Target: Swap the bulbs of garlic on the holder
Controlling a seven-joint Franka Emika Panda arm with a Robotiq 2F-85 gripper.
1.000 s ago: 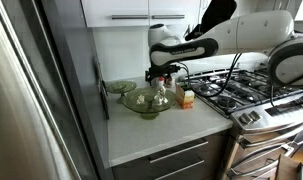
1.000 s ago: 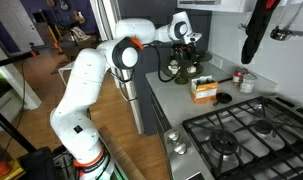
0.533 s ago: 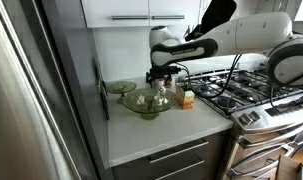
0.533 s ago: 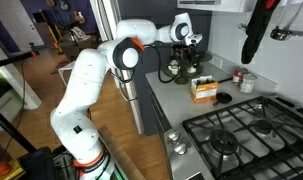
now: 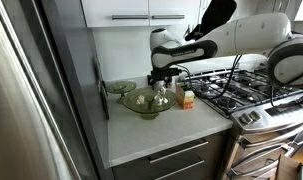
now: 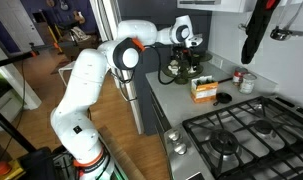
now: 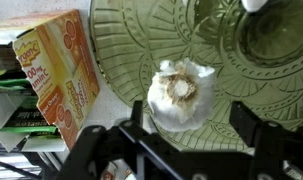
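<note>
The holder is a wide pale green glass bowl (image 7: pixel 121 40), also seen in both exterior views (image 5: pixel 148 108) (image 6: pixel 172 73). One bulb of garlic (image 7: pixel 181 93) lies on its patterned floor. A second whitish bulb (image 7: pixel 253 5) shows only partly at the top edge. My gripper (image 7: pixel 191 125) is open just above the bowl. Its two dark fingers stand either side of the near bulb's lower part and do not touch it. In the exterior views the gripper (image 5: pixel 160 86) (image 6: pixel 191 58) hangs over the bowl.
An orange-and-white carton (image 7: pixel 59 70) (image 5: pixel 187 98) (image 6: pixel 203 90) stands right next to the bowl. A smaller green glass dish (image 5: pixel 121 88) sits behind it near the wall. The gas stove (image 5: pixel 241 85) (image 6: pixel 246 135) and a tin can (image 6: pixel 248 82) are beyond the carton.
</note>
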